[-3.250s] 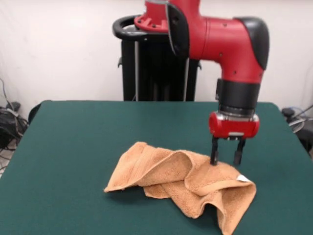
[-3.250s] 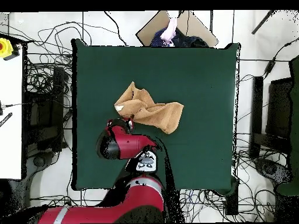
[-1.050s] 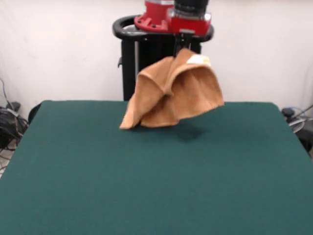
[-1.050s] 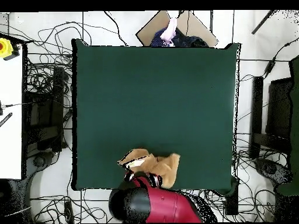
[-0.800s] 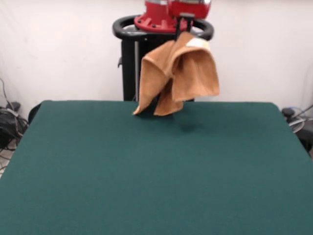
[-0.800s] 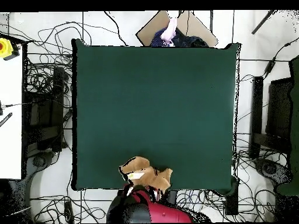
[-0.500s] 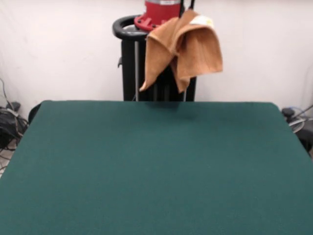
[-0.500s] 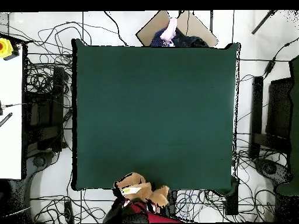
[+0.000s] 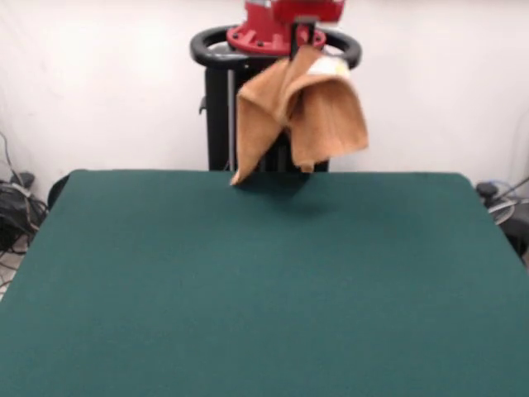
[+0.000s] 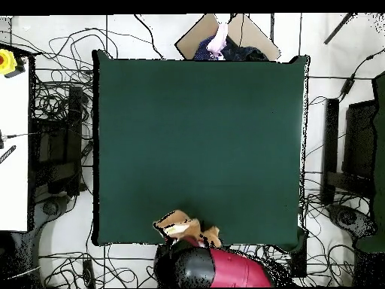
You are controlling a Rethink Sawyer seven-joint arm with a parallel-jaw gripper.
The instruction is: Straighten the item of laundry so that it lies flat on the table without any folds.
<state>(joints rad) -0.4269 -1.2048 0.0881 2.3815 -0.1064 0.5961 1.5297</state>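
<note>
A plain white wall (image 9: 99,83) is standing behind the work area, evenly lit. Black cables (image 9: 12,207) are lying in a tangle on the floor at the left of the front view. From overhead, cables (image 10: 56,98) are sprawling across a pale tiled floor (image 10: 316,38). A white side table (image 10: 13,150) is carrying a yellow box with a red button (image 10: 7,59), while a pile of cloths is showing at the top edge on brown cardboard (image 10: 248,30).
</note>
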